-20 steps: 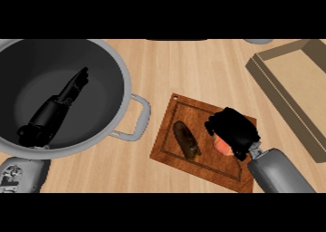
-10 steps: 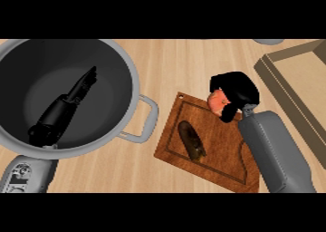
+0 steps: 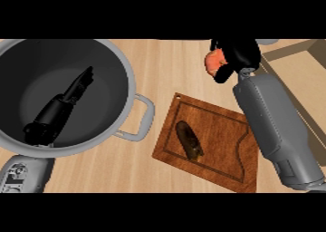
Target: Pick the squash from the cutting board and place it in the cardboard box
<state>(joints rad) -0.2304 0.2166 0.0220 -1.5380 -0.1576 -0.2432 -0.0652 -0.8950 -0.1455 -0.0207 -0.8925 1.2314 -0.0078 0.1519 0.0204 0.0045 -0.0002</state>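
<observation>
Pale wooden counter fills the view, and above it, off the board, the squash (image 3: 213, 63) is up in the air: an orange lump showing at the left edge of the right hand (image 3: 234, 56), whose black fingers are curled round it and hide most of it. It sits near the top of the view, just left of the cardboard box (image 3: 306, 84), not yet over the opening. By its look it is probably a firm, rounded, smooth-skinned thing, light enough for one hand yet apt to roll or slip, so a wrap round its thick middle, as here, seems the sensible hold. What remains, by my reading, is a short carry to the right and a low release inside the box walls.

Below lies the cutting board (image 3: 222, 154), tilted on the counter, with a dark elongated vegetable (image 3: 189, 139) on it. To the left stands a big grey pot (image 3: 119, 63), its handle near the board's corner. The left hand (image 3: 72, 93) rests over the pot's inside, fingers straight and holding nothing.
</observation>
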